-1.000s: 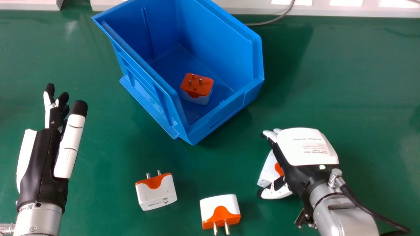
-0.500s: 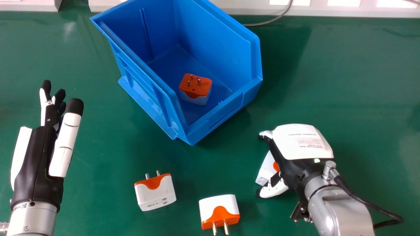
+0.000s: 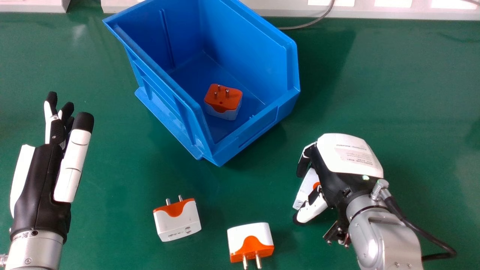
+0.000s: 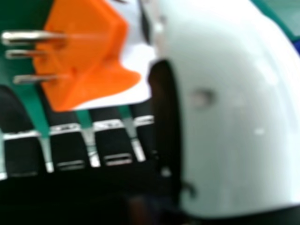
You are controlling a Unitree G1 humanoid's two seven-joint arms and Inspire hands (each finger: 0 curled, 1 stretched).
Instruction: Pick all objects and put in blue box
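Note:
Over the table at right in the head view is my right hand [image 3: 347,157], palm down, its fingers and thumb bent round a white and orange plug adapter [image 3: 305,190]. In the right hand view the thumb of my right hand [image 4: 234,117] lies against this adapter [image 4: 89,61], whose metal pins stick out. My left hand [image 3: 39,187] hangs at far left, fingers extended, holding nothing. Two more adapters lie on the table, one [image 3: 178,221] left of centre and one [image 3: 250,240] near the front. Inside the blue box [image 3: 258,125] sits another adapter [image 3: 224,98].
The green table [image 3: 412,93] spreads around the box. A grey cable [image 3: 311,24] runs behind the box by the pale strip [image 3: 405,12] at the back edge. Another cable [image 3: 420,230] loops out from my right wrist.
My right hand's fingers have bent down round the adapter and its thumb has shifted inward, while the hand turned slightly. My left hand has held still.

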